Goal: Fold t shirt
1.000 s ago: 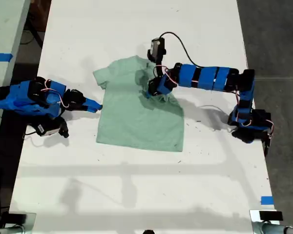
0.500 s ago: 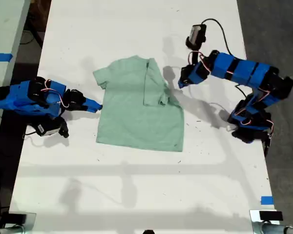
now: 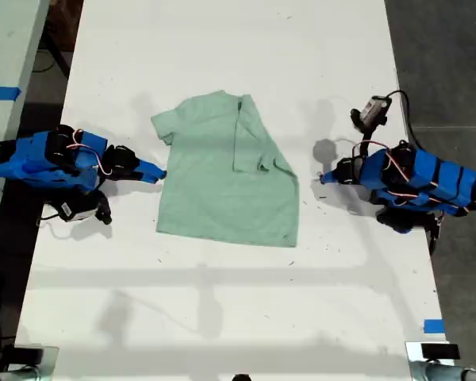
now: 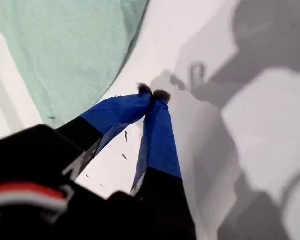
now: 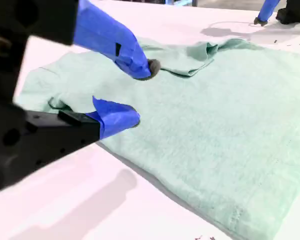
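The pale mint-green t shirt [image 3: 214, 190] lies flat on the white table [image 3: 222, 317]. Its sleeve [image 3: 250, 143] on the exterior view's right is folded over onto the body. My first gripper [image 3: 324, 178] is held above the table off the shirt's side at the exterior view's right, apart from it. In its wrist view the gripper [image 4: 152, 94] is shut on nothing, with the shirt [image 4: 75, 50] beyond it. My second gripper [image 3: 157, 173] is at the shirt's edge on the exterior view's left. It stands open [image 5: 140, 92] just above the cloth [image 5: 215, 115].
The first arm's camera and black cable [image 3: 373, 109] stick up behind it. A bit of blue tape [image 3: 433, 325] marks the table near the exterior view's lower right. A second table with blue tape [image 3: 0, 93] stands beyond the exterior view's left edge.
My first gripper let go of the sleeve, left it folded on the shirt's body, and drew back to the exterior view's right. The second arm has not moved.
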Tool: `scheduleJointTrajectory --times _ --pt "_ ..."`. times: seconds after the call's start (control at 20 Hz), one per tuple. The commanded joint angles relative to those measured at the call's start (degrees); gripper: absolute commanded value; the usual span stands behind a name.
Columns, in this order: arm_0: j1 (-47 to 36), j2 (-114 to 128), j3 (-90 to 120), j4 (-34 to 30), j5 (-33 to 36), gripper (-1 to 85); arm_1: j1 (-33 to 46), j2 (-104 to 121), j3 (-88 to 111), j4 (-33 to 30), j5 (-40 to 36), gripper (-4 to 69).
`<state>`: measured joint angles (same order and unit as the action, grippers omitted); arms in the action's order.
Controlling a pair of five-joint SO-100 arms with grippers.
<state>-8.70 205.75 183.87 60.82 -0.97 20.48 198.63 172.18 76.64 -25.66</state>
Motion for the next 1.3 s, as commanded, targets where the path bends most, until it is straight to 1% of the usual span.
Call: scheduleJointTrajectory --times 0.0,0.1,0.2,1.1,1.25 --pt "-1.1 0.6 0.2 0.0 -1.4 11.7 -0.6 2.5 3.6 -1.4 2.9 1.2" --pt "-1.1 0.6 0.2 0.0 -1.4 11.7 -0.7 2.5 3.5 0.3 5.8 1.2" --pt "-1.2 0.6 0.2 0.0 -1.4 11.7 -0.9 2.5 3.5 0.4 6.5 1.2" --pt "-1.1 0.6 0.2 0.0 -1.5 11.7 -1.1 2.5 3.5 0.8 7.5 1.2" --pt "-1.1 0.6 0.2 0.0 -1.5 11.7 -1.7 2.5 3.7 0.6 8.7 1.2"
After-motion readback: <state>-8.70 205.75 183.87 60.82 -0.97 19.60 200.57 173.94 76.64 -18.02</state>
